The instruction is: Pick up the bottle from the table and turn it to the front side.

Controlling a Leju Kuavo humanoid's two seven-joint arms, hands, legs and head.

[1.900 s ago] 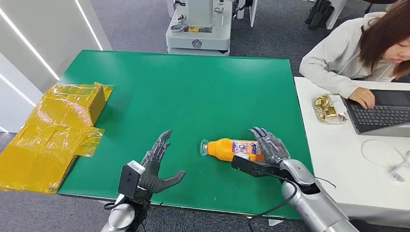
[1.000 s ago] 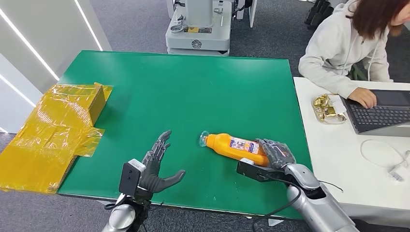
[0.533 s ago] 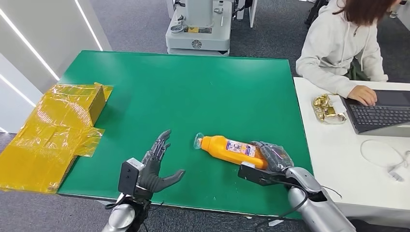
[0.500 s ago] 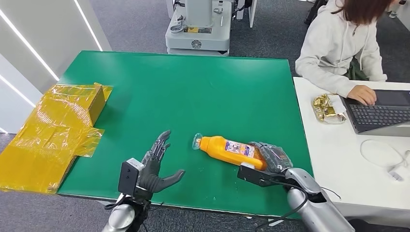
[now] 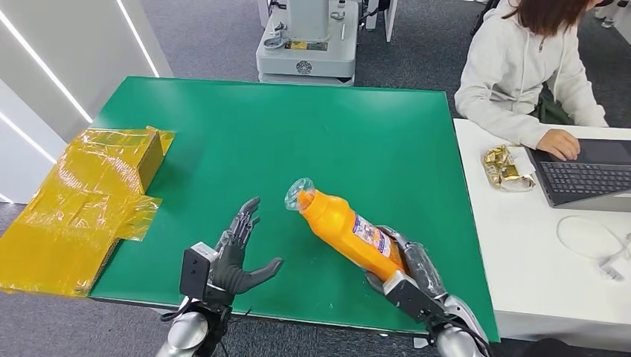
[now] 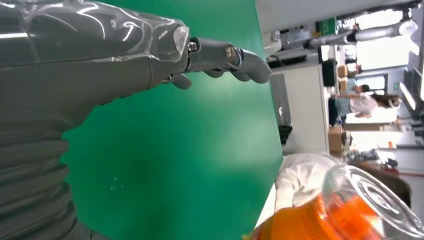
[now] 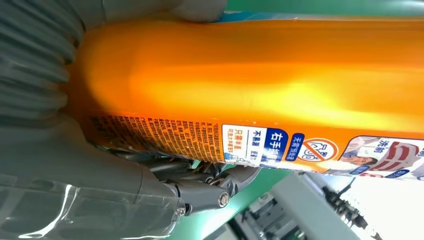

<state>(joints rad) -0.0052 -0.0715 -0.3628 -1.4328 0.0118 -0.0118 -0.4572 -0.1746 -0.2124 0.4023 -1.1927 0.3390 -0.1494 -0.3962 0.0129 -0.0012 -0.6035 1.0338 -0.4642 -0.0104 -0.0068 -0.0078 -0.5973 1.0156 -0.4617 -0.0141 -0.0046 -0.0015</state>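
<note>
Bottle (image 5: pixel 344 230): lifted off the green table (image 5: pixel 298 134), tilted, cap end up, so it can be turned.
Right hand (image 5: pixel 414 279): fingers wrapped around its base; label apparently faces sideways.
Left hand (image 5: pixel 234 260): spread, empty, waiting nearby.

My head camera looks forward and down from high above the near edge of the green surface (image 5: pixel 298 134), taking in all of it. My left wrist camera sits close behind the left hand (image 6: pixel 90 65), turned on its side, looking low across the surface toward the far room. My right wrist camera sits very near the orange bottle (image 7: pixel 250 70), just behind the right hand (image 7: pixel 125 195). All three views share the bottle and the green surface.
</note>
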